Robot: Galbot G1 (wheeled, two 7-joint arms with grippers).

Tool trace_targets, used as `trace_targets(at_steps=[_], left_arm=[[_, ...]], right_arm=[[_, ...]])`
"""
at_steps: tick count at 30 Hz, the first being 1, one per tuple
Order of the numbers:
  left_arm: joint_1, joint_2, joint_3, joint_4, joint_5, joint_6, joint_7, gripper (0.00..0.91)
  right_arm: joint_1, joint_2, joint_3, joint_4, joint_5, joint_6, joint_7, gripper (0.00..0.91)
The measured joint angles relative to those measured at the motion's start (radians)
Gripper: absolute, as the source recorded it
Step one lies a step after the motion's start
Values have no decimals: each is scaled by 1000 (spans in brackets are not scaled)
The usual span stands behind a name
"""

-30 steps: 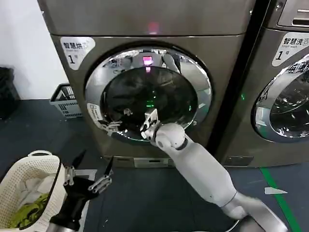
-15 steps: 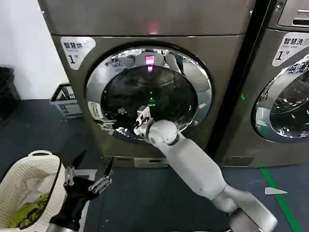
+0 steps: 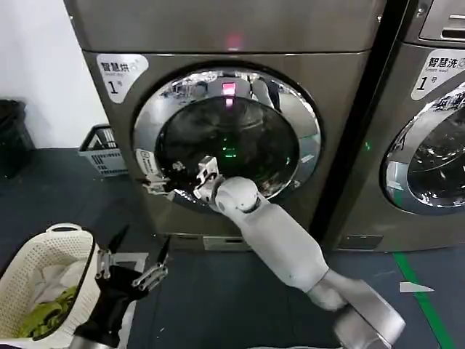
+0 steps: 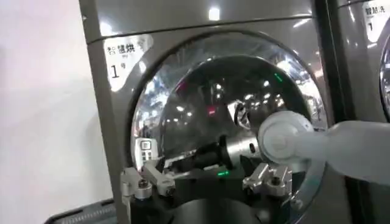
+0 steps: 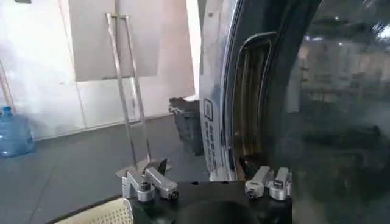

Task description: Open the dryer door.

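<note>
The dryer door, a chrome-rimmed round porthole with dark glass, sits closed on the bronze-grey machine labelled "1". My right arm reaches across its lower part, and my right gripper is at the door's lower left rim. In the right wrist view the right gripper is open, its fingers standing on either side of the chrome rim, beside the handle recess. My left gripper hangs open low over the floor, away from the door. The left wrist view faces the dryer door past the open left gripper.
A white laundry basket holding clothes stands at the lower left, close to my left arm. A grey crate sits on the floor left of the machine. The neighbouring machine is on the right. Green tape marks the floor.
My right gripper has slid leftward across the lower door glass to the left rim. The left arm has not moved.
</note>
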Motion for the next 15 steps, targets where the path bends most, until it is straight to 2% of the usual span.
trace_targets(at_steps=[15], left_arm=[[0,-2,-1,2,-1,-1,0,907]], right_arm=[[44,10,-10,-61,-16,8,-91,907]])
